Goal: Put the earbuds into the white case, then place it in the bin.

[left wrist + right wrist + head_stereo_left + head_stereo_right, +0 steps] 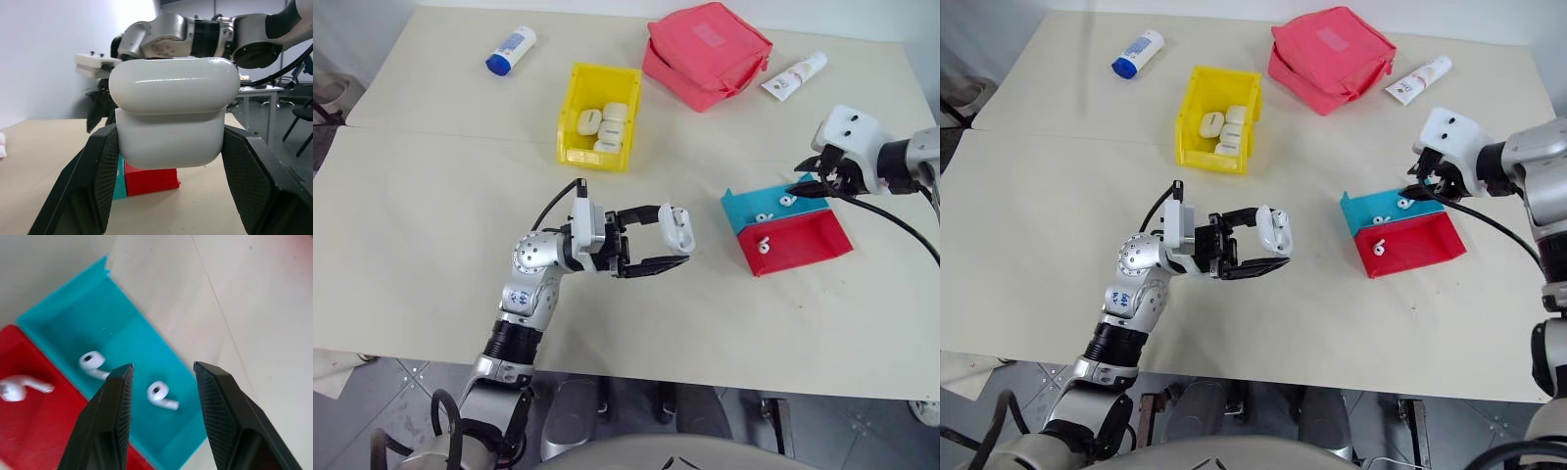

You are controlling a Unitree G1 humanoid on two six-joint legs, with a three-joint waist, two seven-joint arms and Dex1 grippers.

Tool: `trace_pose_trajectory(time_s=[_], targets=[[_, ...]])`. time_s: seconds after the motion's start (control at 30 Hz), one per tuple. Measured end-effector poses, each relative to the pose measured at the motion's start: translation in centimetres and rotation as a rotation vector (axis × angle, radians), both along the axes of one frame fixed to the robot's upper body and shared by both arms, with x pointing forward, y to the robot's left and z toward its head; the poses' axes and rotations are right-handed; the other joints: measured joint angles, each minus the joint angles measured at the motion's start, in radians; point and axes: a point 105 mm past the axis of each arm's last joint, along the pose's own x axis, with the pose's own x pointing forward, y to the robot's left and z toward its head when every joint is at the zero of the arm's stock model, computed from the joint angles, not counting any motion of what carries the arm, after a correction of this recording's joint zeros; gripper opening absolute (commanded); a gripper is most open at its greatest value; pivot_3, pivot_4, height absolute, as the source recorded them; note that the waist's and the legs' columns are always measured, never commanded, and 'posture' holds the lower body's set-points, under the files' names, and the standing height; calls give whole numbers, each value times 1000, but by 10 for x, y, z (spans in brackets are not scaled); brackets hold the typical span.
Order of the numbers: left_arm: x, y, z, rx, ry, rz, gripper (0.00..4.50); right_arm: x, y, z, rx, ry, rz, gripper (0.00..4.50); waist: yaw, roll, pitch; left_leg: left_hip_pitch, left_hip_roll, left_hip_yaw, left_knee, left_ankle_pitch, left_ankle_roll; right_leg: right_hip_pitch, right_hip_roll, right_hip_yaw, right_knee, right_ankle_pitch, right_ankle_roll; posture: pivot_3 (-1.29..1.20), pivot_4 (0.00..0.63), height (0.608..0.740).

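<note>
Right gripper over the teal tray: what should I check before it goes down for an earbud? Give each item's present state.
1. Right gripper open over the teal tray: ok.
2. An earbud lies between its fingers in the right wrist view: ok.
3. Second earbud close beside one finger, may get bumped: not ok.
4. White case clamped in the left gripper: ok.
5. Case lid open to receive the earbud: ok.
6. Yellow bin has room; it already holds white cases: ok.

The case (173, 117) looks glossy smooth plastic; the pouch (707, 54) behind the bin (599, 116) is cloth; the table (431, 225) is matt.
</note>
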Motion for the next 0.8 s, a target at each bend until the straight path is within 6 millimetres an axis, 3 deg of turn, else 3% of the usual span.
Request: trace_pose_trajectory(time_s=[0.17, 0.8], targets=[[-5, -2, 0, -1, -4, -4, 2774, 19, 1, -7, -127, 17, 34, 2045, -1, 1, 0, 0, 0, 0, 0, 0, 0, 0, 0, 0, 1, 0, 0, 0, 150, 740], [-10, -4, 1, 30, -8, -22, 2774, 18, -22, -30, -314, 100, 84, 2045, -12, 2, 1, 0, 0, 0, -1, 0, 0, -1, 0, 0, 1, 0, 0, 0, 150, 740]])
